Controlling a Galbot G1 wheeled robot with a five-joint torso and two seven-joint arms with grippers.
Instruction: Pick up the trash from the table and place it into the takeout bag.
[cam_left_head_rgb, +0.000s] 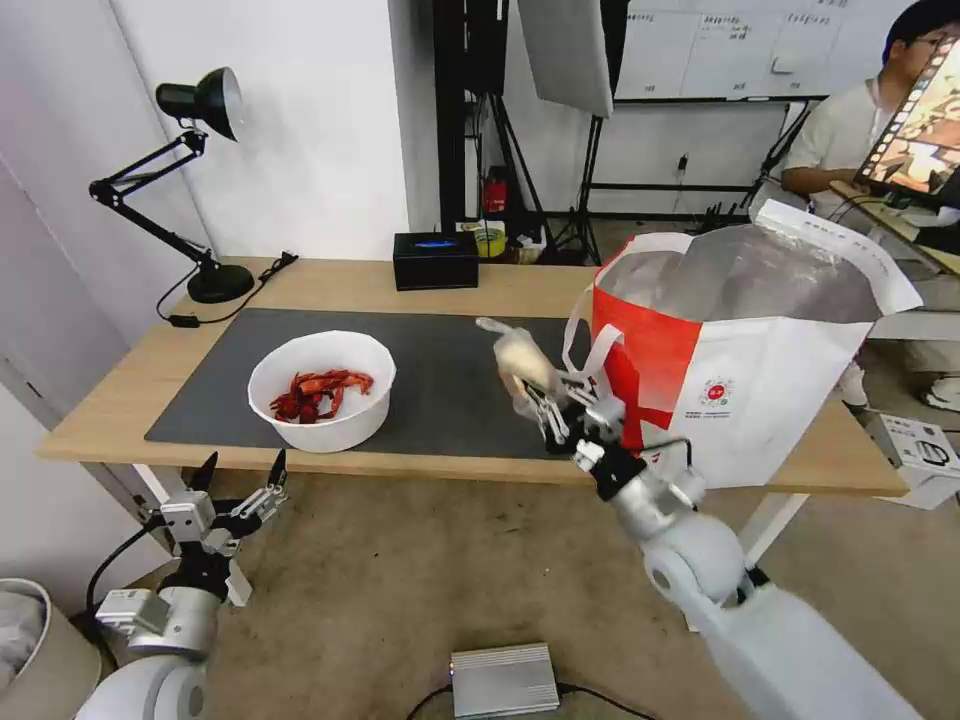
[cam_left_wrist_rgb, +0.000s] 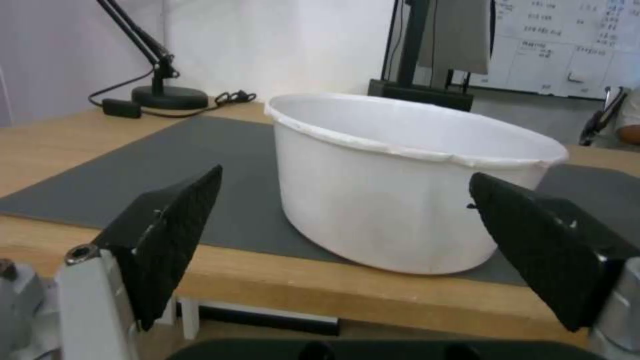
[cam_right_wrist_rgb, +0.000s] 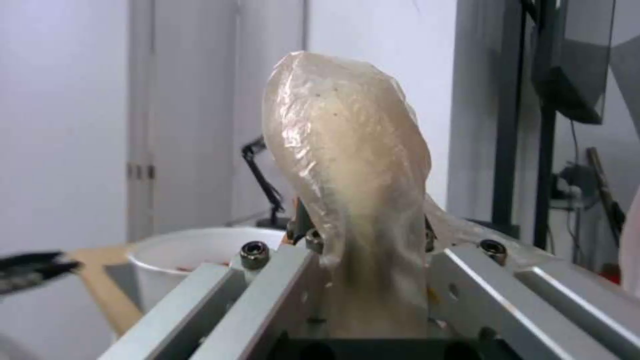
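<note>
My right gripper (cam_left_head_rgb: 540, 400) is shut on a small knotted clear bag (cam_left_head_rgb: 517, 360), held in the air over the table's (cam_left_head_rgb: 420, 280) dark grey mat, just left of the takeout bag (cam_left_head_rgb: 745, 360). Up close, the clear bag (cam_right_wrist_rgb: 347, 165) stands between the right gripper's closed jaws. The takeout bag is white and red with a silver foil lining and stands open at the table's right end. A white round bowl (cam_left_head_rgb: 322, 388) of red crayfish shells sits on the mat near the front edge. My left gripper (cam_left_head_rgb: 240, 480) hangs open in front of the table's front edge, facing the bowl (cam_left_wrist_rgb: 400, 185).
A black desk lamp (cam_left_head_rgb: 190, 180) stands at the back left corner with its cord on the table. A black box (cam_left_head_rgb: 434, 260) sits at the back edge. A small grey metal box (cam_left_head_rgb: 503, 680) lies on the floor in front of the table.
</note>
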